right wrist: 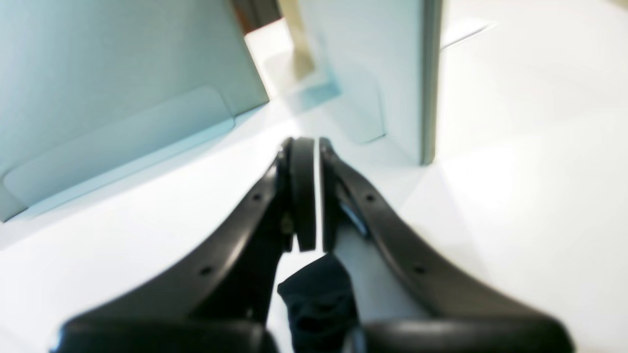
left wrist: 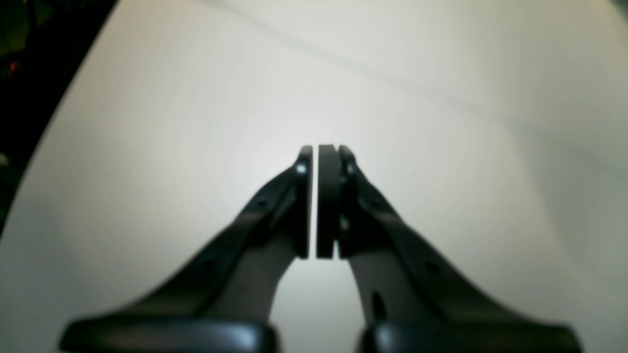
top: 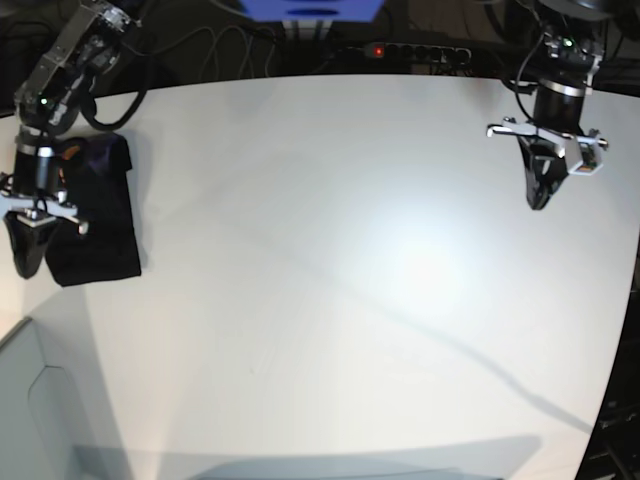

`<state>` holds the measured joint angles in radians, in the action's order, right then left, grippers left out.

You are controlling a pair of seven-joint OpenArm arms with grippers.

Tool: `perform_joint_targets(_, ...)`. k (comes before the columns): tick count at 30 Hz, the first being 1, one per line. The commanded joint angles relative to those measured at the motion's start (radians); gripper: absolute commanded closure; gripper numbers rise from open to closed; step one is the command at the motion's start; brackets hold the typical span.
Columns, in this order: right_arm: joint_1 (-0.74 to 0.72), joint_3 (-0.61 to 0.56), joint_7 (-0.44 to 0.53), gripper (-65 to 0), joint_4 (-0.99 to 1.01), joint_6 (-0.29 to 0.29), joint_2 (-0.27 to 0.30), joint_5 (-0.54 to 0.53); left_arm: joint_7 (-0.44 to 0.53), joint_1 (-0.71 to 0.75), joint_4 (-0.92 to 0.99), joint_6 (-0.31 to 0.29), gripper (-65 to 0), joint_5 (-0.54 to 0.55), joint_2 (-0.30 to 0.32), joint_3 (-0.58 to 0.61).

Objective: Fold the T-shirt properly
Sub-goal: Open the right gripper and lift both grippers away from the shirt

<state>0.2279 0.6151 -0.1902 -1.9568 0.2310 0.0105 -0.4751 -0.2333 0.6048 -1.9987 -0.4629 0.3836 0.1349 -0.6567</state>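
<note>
On a broad white curved table (top: pixel 330 250), the soft black cotton T-shirt (top: pixel 100 215) lies folded near the far-left edge beside the closed, empty right gripper (top: pixel 24 268), while the left gripper (top: pixel 540 200) hangs closed and empty.
</note>
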Motion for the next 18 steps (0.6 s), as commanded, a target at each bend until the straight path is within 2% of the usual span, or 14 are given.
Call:
perform_joint_targets(1, 0.017, 0.001, 0.065, 0.0, -0.022, 0.006, 0.010, -0.010, 0.065, 0.023, -0.018, -0.001, -2.2, 0.013, 0.009, -0.005)
perform_joint_targets(6, 0.161, 0.009, 0.252, 0.0, -0.020, 0.006, 0.010, -0.010, 0.219, 0.053, -0.018, -0.001, -2.2, 0.012, -0.048, -0.004)
perform_joint_targets(10, 0.276, 0.007, 0.375, 0.0, -0.020, 0.006, 0.006, -0.010, 0.289, 0.082, -0.018, -0.001, -2.2, 0.012, -0.096, -0.004)
perform_joint_targets(14, 0.371, 0.004, 0.463, 0.0, -0.011, 0.006, 0.003, -0.010, 0.374, 0.099, -0.017, -0.001, -2.2, 0.012, -0.131, -0.002)
perform_joint_targets(18, 0.434, 0.010, 0.505, 0.0, -0.009, 0.006, -0.031, -0.009, 0.518, 0.126, -0.014, 0.000, -2.2, -0.001, -0.151, -0.002)
